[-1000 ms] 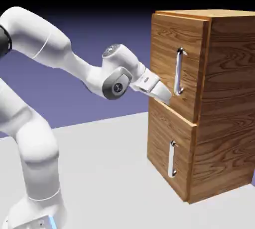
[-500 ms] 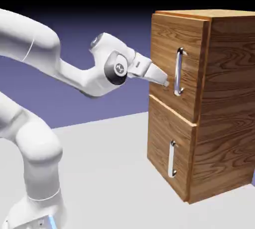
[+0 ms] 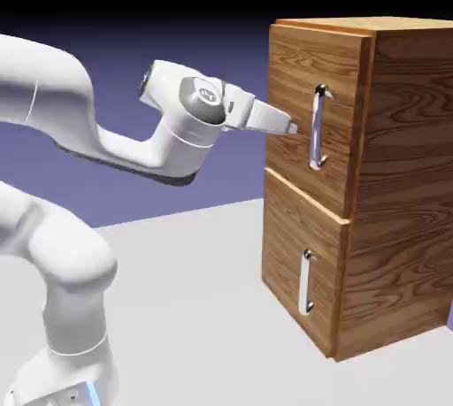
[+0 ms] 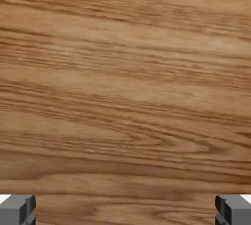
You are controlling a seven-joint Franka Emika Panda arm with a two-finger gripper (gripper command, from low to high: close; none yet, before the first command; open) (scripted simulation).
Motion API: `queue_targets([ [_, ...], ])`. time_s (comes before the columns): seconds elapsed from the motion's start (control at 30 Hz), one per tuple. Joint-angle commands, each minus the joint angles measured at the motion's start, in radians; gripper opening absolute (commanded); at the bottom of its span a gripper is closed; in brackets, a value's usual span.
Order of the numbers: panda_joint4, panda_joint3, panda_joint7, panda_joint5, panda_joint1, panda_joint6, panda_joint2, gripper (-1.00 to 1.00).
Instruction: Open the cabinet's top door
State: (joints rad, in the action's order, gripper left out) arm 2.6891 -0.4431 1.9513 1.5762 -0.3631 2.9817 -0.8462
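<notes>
The wood-grain cabinet (image 3: 389,218) stands at the exterior view's right. Its top door (image 3: 296,86) is shut and carries a long vertical silver handle (image 3: 316,128). My gripper (image 3: 290,126) points at this door from the left, its tips level with the handle's middle and a little short of the bar. The hand view is filled with the top door's wood (image 4: 125,91), and both grey fingertips (image 4: 17,210) sit far apart at the bottom corners with nothing between them. The gripper is open.
The lower door (image 3: 292,263) with its shorter silver handle (image 3: 306,281) lies beneath the top door. The white arm (image 3: 133,143) arches in from the exterior view's left over the grey table (image 3: 195,307).
The hand rose from near the top door's lower edge to mid-handle height, and the wrist drew back to the left and levelled out. The fingers stayed open.
</notes>
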Motion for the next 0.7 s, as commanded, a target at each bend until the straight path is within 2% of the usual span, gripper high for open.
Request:
queue_targets([
  [0.0,-0.003,-0.013,0.033,0.044,-0.008,0.000,-0.009,0.00],
  [0.67,-0.063,-0.275,0.701,0.913,-0.174,-0.010,-0.186,0.00],
])
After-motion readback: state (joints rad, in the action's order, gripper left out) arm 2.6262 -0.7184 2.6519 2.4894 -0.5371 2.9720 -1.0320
